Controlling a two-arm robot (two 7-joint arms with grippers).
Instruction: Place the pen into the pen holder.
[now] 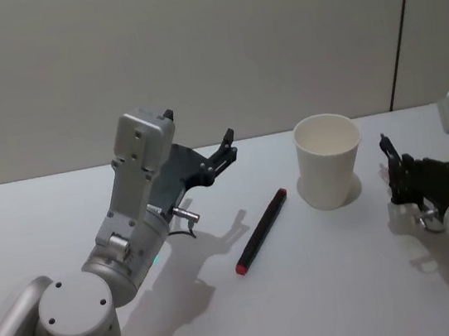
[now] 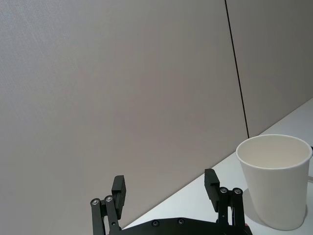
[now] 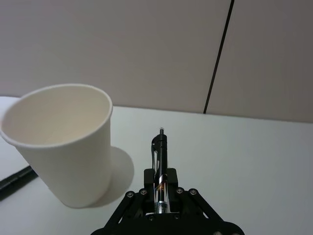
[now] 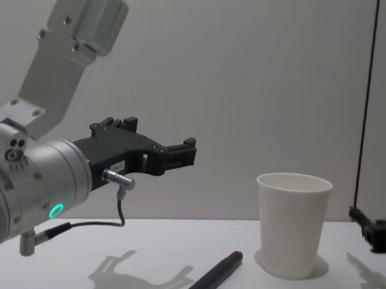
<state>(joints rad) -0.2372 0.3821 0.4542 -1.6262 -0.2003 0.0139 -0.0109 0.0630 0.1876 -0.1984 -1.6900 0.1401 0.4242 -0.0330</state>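
White paper-cup pen holder [image 1: 329, 159] upright, empty; black pen [image 3: 161, 149] in right gripper [image 3: 159, 182] beside it.

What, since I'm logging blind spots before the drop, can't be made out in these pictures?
- Tapered white paper cup: floor hidden by its own wall, all views.
- Slim black clip pen: writing end buried in the right gripper, right wrist view.
- Black red-tipped marker: cut off by the bottom edge, chest view.
- Right gripper: cropped by the right edge, chest view.
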